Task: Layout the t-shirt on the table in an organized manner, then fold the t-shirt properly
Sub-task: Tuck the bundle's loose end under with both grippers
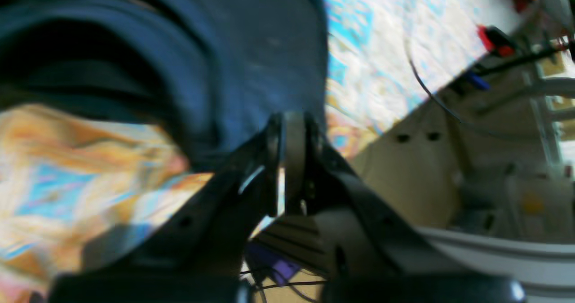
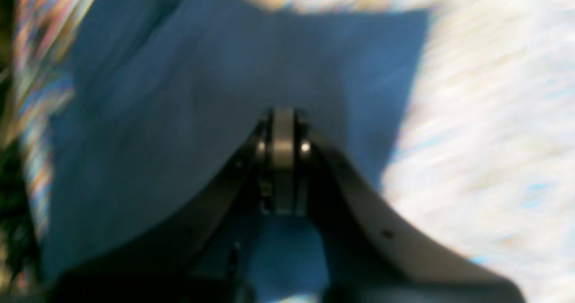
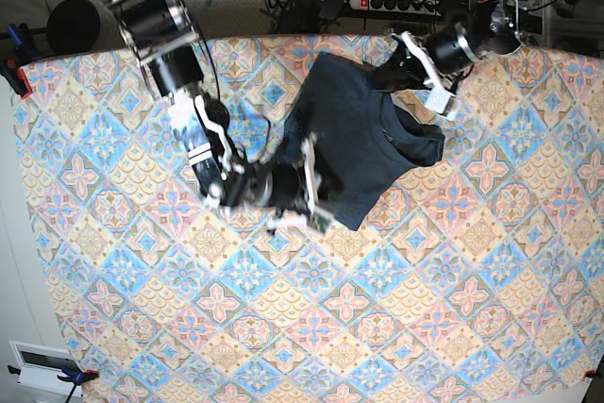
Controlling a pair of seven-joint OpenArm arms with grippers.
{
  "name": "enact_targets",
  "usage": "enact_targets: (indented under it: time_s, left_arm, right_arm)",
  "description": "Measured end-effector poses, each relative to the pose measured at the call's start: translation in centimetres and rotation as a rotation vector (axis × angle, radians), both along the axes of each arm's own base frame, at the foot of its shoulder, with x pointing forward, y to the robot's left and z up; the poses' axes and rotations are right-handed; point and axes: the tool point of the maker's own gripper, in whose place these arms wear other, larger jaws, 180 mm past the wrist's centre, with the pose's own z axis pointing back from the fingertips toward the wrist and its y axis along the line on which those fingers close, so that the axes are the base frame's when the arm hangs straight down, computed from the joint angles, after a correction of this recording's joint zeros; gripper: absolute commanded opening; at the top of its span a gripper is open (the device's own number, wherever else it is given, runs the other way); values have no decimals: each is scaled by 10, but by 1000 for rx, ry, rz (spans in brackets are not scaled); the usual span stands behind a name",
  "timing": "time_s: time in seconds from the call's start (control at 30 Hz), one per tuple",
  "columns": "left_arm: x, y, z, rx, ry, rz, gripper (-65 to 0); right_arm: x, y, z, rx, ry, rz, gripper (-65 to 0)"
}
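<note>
The dark navy t-shirt (image 3: 363,134) lies bunched near the far middle of the table (image 3: 425,309). My right gripper (image 3: 307,176) is shut and empty, above the shirt's near-left part. In the right wrist view its fingers (image 2: 283,114) are pressed together with blue cloth of the t-shirt (image 2: 202,91) spread around and under them. My left gripper (image 3: 389,73) is shut and empty, above the shirt's far edge. The left wrist view shows the left gripper (image 1: 292,123) closed above the edge of the t-shirt (image 1: 251,46), with folds lying to the left over the table (image 1: 382,46).
A power strip (image 3: 396,2) and cables lie behind the table's far edge. Red clamps (image 3: 14,73) (image 1: 494,40) grip the cloth at the table edges. A white box (image 3: 42,361) sits off the near-left corner. Patterned table (image 2: 494,114) shows right of the shirt.
</note>
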Motion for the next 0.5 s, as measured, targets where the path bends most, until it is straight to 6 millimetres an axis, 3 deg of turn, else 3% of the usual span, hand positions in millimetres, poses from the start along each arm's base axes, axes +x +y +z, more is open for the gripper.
enact_targets:
  time_s: [0.1,0.23,0.4,0.5]
  left_arm:
    - [7,-12,5,-21,-22,-15,-647]
    - [17,-25,11,-56,-49,-9,-647]
    - [30,-27,-9,22,-34,15,-646]
    - [35,-27,-26,34,2,32,-646]
  right_arm:
    - [15,12,7,22,6,-3,-650]
    - [19,19,-9,-12,73,7,-650]
    - [46,27,-14,-61,41,-15,-650]
    - [44,34,-37,-132,30,3,-650]
